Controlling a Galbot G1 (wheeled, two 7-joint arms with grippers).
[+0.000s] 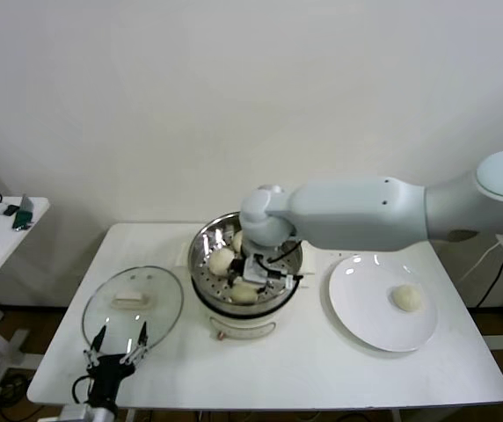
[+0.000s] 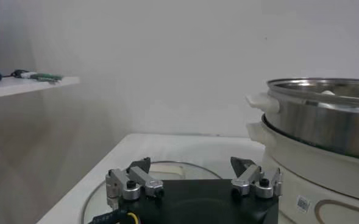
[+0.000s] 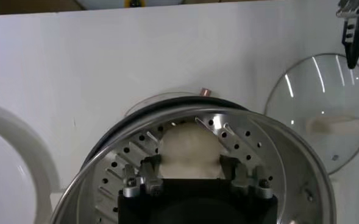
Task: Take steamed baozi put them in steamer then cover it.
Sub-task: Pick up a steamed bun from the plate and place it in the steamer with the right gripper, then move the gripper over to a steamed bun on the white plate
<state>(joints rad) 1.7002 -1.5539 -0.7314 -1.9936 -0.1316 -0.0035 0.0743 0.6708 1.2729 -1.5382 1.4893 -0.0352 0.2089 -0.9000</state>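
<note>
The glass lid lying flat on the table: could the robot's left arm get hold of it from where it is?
Probably yes. The left gripper hovers open at the near rim of the glass lid, with nothing lying between them, and the lid's handle is uncovered.

The right arm (image 1: 366,214) wears a smooth, pale grey-white rounded shell. Each end effector, left (image 2: 194,176) and right (image 3: 191,173), has a black body, silver screw-studded knuckles and dark fingertips; yellow-black cable trails the left.
</note>
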